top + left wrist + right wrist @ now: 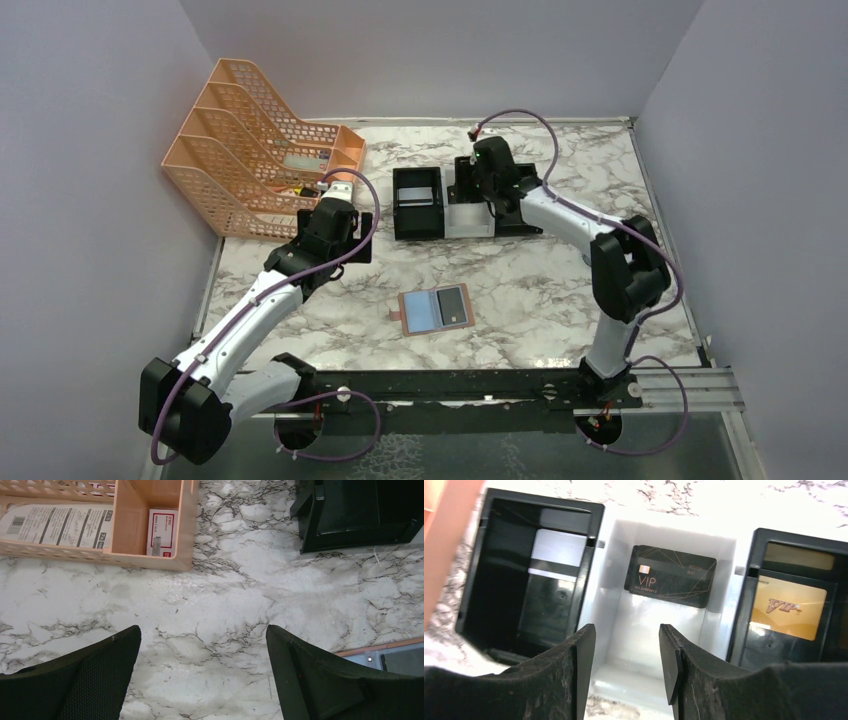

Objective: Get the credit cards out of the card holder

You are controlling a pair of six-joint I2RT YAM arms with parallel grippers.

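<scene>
The right gripper point(626, 662) has its jaws parted to a middling gap with nothing between them, tilted down over a row of three trays at the upper middle of the overhead view. Straight past the gap, in the right wrist view, a dark card point(670, 575) marked VIP stands at the far end of the white tray point(644, 630), apart from the fingertips. To the left of it a black tray point(544, 502) holds a silver card point(558, 552) leaning at its back, and to the right a second black tray point(799, 536) holds a gold card point(788, 607), also lettered VIP. A strip of the orange file rack point(439, 525) shows blurred at the upper left corner of that view. The left gripper point(202, 680) is spread wide and empty, hanging over bare marble table point(240, 580) in the left half of the overhead view, just below the rack. Ahead of it, at the upper left of the left wrist view, the rack's front compartment has a small white-and-red box point(162, 530) in it, and a corner of a black tray sits at the upper right. The card holder point(420, 312) lies opened flat in the lower middle of the table, between the two arms and touched by neither — pale blue-grey lining up, tan edge around it. One dark grey card point(453, 307) sits in its right half.
</scene>
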